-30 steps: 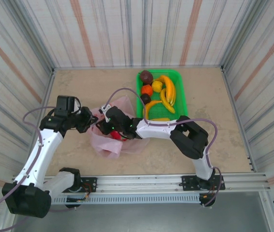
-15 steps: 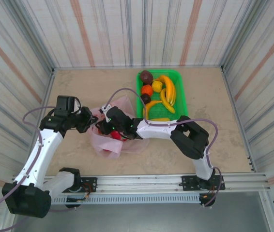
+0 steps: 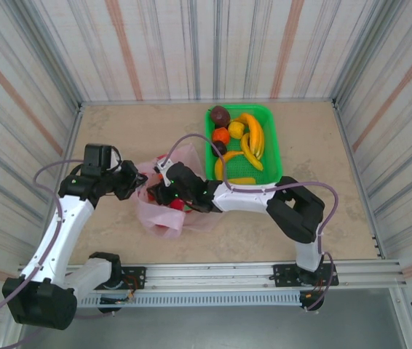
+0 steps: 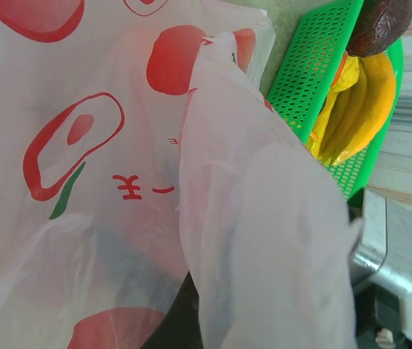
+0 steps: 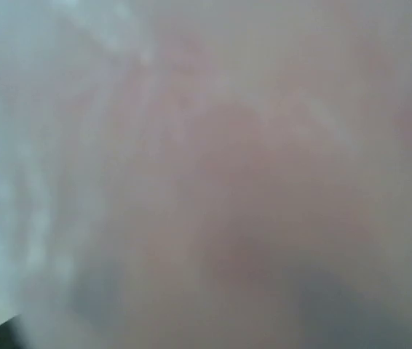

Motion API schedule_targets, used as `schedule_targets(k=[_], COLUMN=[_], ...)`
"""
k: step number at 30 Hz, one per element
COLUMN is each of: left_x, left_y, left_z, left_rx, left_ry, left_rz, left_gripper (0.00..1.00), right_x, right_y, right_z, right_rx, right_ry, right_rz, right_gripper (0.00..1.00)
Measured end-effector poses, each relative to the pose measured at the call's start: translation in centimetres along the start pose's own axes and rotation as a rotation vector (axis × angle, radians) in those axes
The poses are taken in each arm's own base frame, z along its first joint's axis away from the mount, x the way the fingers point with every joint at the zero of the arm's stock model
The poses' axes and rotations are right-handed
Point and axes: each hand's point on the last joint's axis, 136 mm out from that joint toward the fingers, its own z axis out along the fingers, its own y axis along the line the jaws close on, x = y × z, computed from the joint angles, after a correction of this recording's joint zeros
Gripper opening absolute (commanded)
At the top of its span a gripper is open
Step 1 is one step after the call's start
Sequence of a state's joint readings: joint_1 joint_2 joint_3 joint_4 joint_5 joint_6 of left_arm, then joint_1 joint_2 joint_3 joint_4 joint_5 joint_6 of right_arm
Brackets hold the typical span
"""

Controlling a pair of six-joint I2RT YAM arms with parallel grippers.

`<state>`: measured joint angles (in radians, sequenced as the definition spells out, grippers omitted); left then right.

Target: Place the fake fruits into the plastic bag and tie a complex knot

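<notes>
The pink plastic bag lies crumpled at the table's centre left. My left gripper is at its left rim, shut on the film. In the left wrist view the plastic bag, with red prints, drapes over the jaws and hides them. My right gripper reaches into the bag's mouth from the right, and its jaws are hidden by plastic. A red print shows on the bag just below it. Blurred pink film of the plastic bag presses against the right wrist camera. Bananas, an orange fruit and a dark purple fruit lie in the basket.
The green mesh basket stands just right of the bag at the back centre; its corner shows in the left wrist view with bananas. Striped walls close in the table on three sides. A metal rail runs along the near edge.
My right arm has shifted a little to the right and its elbow has swung outward. The fruit stays in the basket. The left arm holds still.
</notes>
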<state>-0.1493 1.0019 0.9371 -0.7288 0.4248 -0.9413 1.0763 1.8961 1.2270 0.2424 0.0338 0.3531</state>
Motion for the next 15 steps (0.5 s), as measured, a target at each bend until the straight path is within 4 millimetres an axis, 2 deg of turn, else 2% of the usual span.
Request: schedule_targets(k=[8, 15], left_x=[0.1, 0.1], left_y=[-0.2, -0.9], left_z=[-0.1, -0.1], left_rx=[0.013, 0.045], left_ry=[0.003, 0.008], left_rz=[0.006, 0.017], left_gripper=[0.0, 0.01], right_x=[1.5, 0.9], right_y=[1.2, 0.9], right_z=[-3.0, -6.4], right_rx=[0.016, 0.066], right_ry=[0.021, 0.008], right_rz=[-0.062, -0.078], right_gripper=[0.76, 0.75])
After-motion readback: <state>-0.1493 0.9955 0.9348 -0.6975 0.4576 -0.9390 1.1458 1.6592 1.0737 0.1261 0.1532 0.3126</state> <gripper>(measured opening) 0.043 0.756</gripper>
